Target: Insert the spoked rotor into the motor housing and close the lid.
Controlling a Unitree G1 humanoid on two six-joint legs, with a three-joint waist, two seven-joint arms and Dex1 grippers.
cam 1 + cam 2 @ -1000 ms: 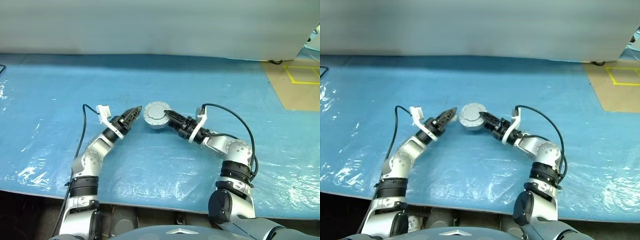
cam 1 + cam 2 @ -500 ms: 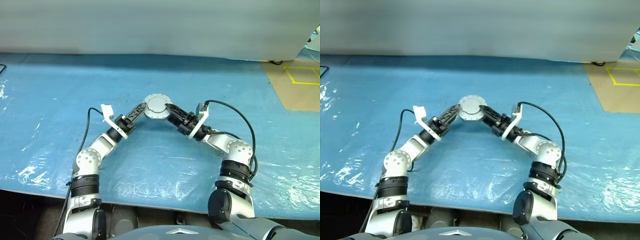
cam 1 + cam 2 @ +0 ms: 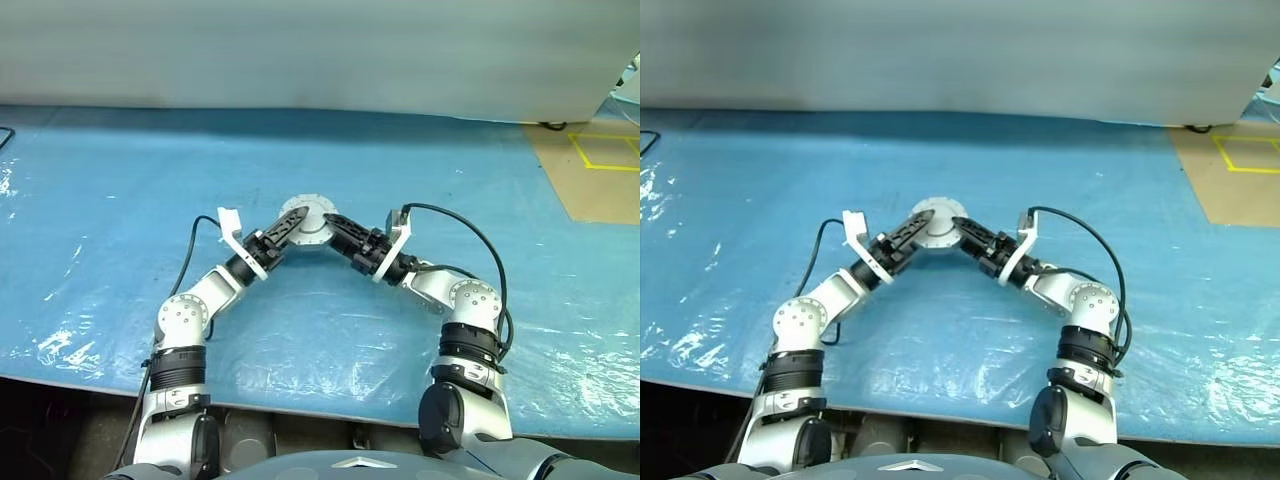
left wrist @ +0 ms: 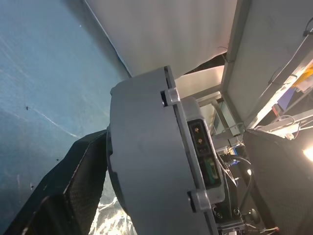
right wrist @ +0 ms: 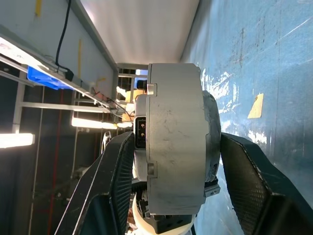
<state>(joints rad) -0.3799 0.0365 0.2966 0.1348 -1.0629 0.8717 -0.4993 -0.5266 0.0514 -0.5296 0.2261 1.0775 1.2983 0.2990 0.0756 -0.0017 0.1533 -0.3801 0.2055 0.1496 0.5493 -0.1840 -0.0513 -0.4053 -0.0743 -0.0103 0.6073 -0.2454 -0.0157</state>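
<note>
1. Two grippers meet above the blue plastic sheet (image 3: 330, 330), lifting one round silver assembly, the motor housing (image 3: 306, 221), clear of it.
2. The right gripper (image 3: 335, 224) clamps the housing across its thickness, one finger (image 5: 115, 186) on each flat face; this grip probably steadies the case for handling by the other arm.
3. The left gripper (image 3: 287, 226) stands spread wide, fingers (image 4: 83, 171) flanking the case from the opposite side; whether they press on it cannot be told.
4. Hidden: the windings and rotor are unseen, so insertion cannot be confirmed. A flanged plate (image 4: 193, 147) carrying a connector may be the lid; its seating is unclear.
5. Beyond lies a pale wall (image 3: 320, 50).
</note>
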